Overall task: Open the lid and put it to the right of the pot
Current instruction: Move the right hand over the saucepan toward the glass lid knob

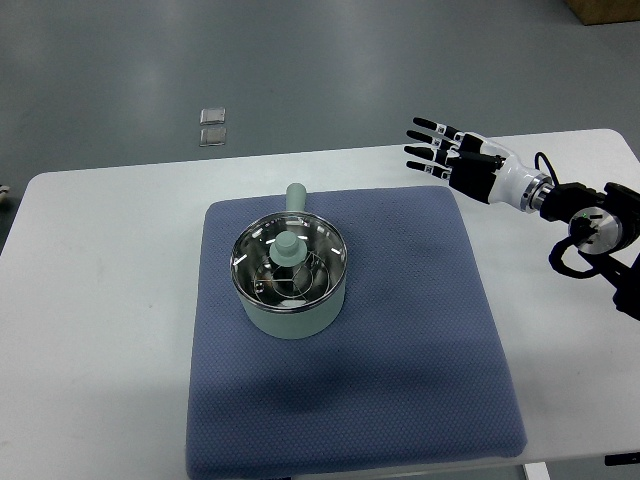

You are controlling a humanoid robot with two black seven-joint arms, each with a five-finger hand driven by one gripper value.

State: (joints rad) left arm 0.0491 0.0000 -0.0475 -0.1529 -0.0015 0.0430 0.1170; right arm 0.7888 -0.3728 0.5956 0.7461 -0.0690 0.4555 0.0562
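Note:
A pale green pot (pixel 290 285) stands on the left half of the blue mat (pixel 420 340), its short handle (pixel 296 196) pointing away from me. A glass lid with a pale green knob (pixel 287 249) rests on top of the pot. My right hand (pixel 445 152) hovers above the mat's far right corner, well to the right of the pot and apart from it. Its fingers are spread and straight, pointing left, and hold nothing. The left arm does not show.
The mat lies on a white table (pixel 100 300). Right of the pot the mat is bare. Two small clear squares (pixel 212 125) lie on the grey floor beyond the table's far edge. A cardboard box corner (pixel 605 10) shows at the top right.

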